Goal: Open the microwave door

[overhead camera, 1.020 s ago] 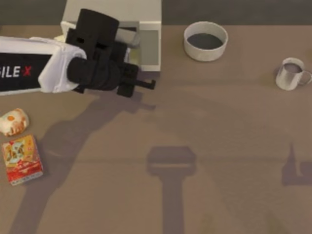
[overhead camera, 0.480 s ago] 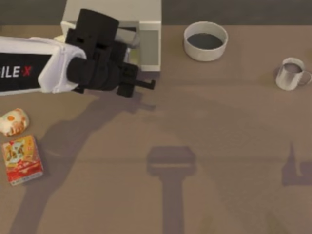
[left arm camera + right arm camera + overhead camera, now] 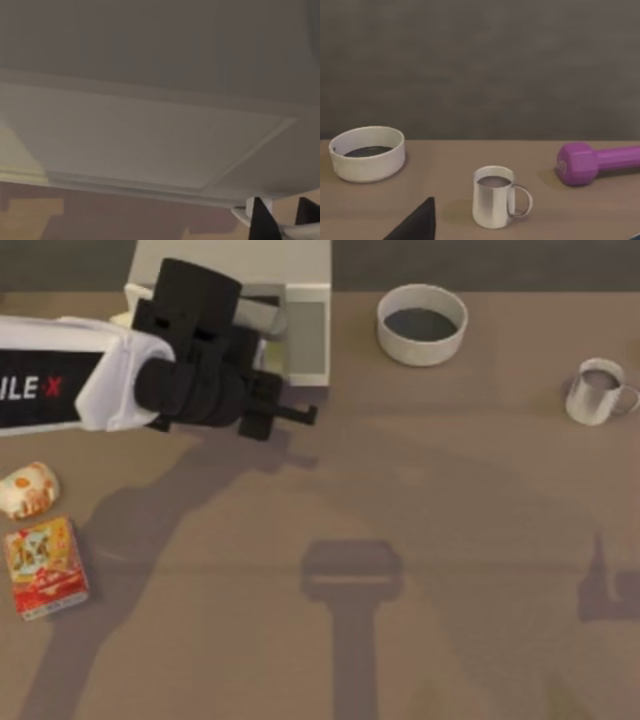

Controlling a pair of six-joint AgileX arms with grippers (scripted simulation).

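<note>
Brown table [image 3: 420,540]. Microwave [image 3: 240,270] at far left edge; left gripper [image 3: 277,220] directly in front of its door [image 3: 150,145], fingers narrow around the white handle [image 3: 260,206]. Right gripper barely in view.

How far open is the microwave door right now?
Cannot tell: in the top view the left arm hides the microwave door, and the left wrist view shows only its panel close up.

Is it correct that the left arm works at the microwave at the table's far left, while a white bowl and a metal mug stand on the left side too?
Not quite. The top view shows the white bowl and the metal mug on the right side. The left gripper is indeed at the microwave, far left.
</note>
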